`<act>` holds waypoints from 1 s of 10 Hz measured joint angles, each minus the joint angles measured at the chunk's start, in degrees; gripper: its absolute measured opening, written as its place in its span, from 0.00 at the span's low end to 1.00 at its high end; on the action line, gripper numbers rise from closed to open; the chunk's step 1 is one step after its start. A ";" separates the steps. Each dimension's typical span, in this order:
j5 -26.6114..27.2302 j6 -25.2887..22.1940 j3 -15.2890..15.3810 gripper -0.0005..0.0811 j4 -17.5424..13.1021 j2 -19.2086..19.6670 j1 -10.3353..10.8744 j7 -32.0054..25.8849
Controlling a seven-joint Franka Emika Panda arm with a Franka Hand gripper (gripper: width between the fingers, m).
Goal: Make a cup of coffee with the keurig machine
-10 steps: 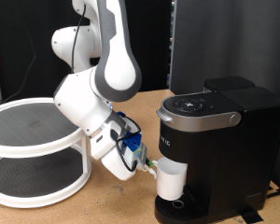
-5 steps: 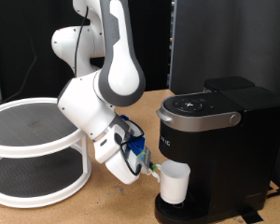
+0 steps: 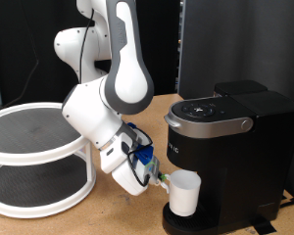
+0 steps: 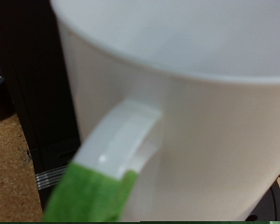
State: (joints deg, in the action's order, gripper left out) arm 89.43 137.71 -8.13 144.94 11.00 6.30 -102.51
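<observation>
The white cup (image 3: 184,194) stands under the spout of the black keurig machine (image 3: 235,147), on or just above its drip tray. My gripper (image 3: 160,180) reaches in from the exterior view's left and is shut on the cup's handle. In the wrist view the cup (image 4: 205,121) fills the frame. Its handle (image 4: 131,135) has green tape on it. The machine's lid with the silver-grey handle (image 3: 214,124) is down.
A white two-tier round rack (image 3: 34,157) stands at the exterior view's left. A dark panel (image 3: 235,44) rises behind the machine. Brown tabletop (image 3: 98,217) shows below the arm. The machine's black front (image 4: 28,84) lies just behind the cup.
The arm has shifted slightly right and down, carrying the cup further under the spout and lower toward the drip tray.
</observation>
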 joint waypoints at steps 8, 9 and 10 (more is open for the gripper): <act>-0.03 -0.60 -0.43 0.82 0.27 1.36 -0.53 -2.02; -1.60 -1.90 -0.97 0.96 1.07 0.85 -1.01 -1.96; -4.46 -4.28 -1.85 0.96 2.17 -0.22 -1.78 -1.48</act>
State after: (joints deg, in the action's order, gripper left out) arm 84.97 133.43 -9.98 147.11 10.78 4.51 -103.98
